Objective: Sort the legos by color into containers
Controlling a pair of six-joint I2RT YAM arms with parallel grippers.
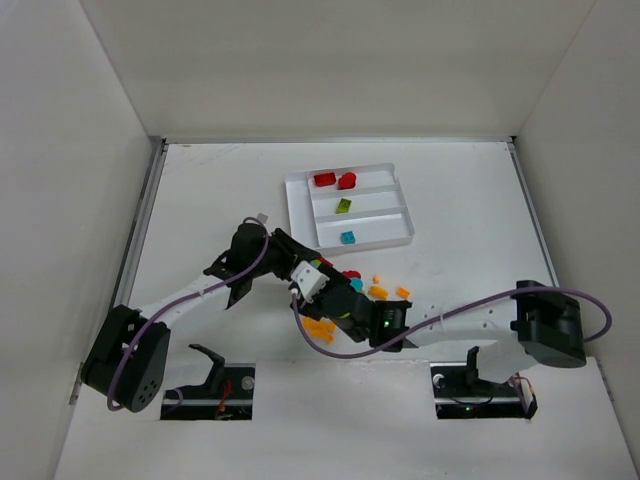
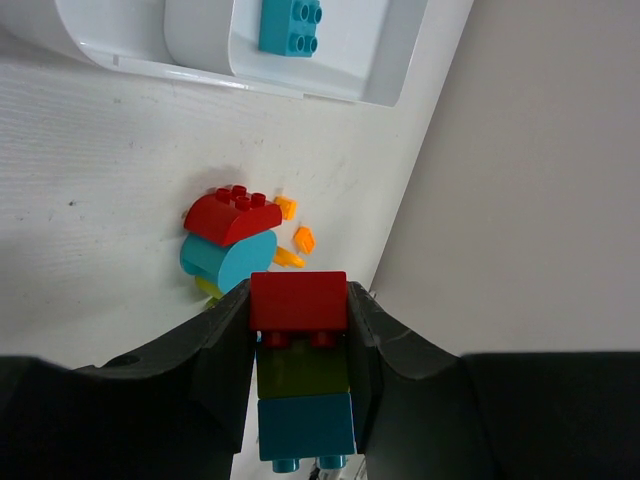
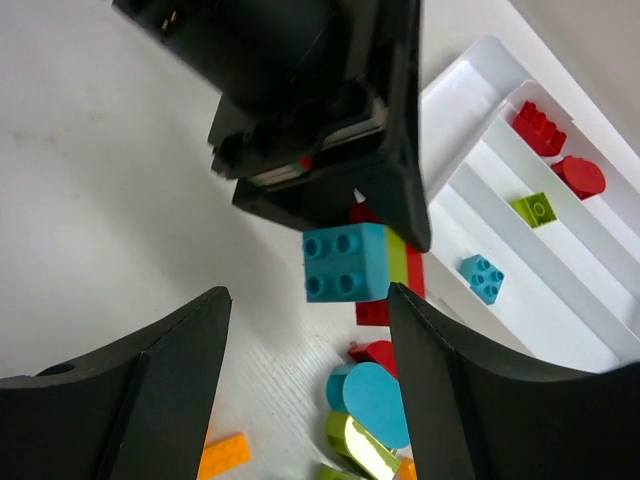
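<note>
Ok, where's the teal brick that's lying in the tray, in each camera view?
Top external: teal brick, upper middle, in the tray's lowest slot.
Left wrist: teal brick at top edge, near centre.
Right wrist: teal brick right of centre.
Shared landmark: the white tray.

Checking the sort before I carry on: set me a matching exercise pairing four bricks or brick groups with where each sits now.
Things:
1. two red bricks
2. lime brick
3. lone teal brick
4. red-lime-teal stack

Places:
A. middle long slot of the white tray
B. held in the left gripper
C. long slot nearest the arms
D. long slot farthest from the arms

Pairs: 1-D, 2-A, 3-C, 4-B
</note>
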